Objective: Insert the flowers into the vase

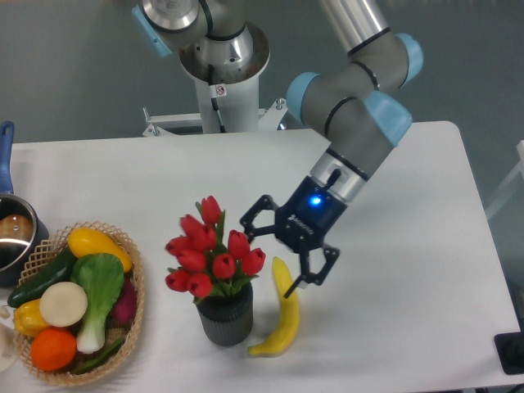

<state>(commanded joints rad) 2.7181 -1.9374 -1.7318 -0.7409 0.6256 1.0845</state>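
Woven basket (131,340) of smooth produce sits left of the ribbed grey vase (224,321) holding red tulips (209,252) — a curved banana (281,321) lies just right, under the gripper (273,255), jaws apart.

Banana (278,322), vegetable basket (131,329) and blue-handled pot (14,239) on table (409,229).

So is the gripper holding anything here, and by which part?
Nothing is held. The gripper is open beside the flowers, which already stand in the vase; no stem lies between its fingers.
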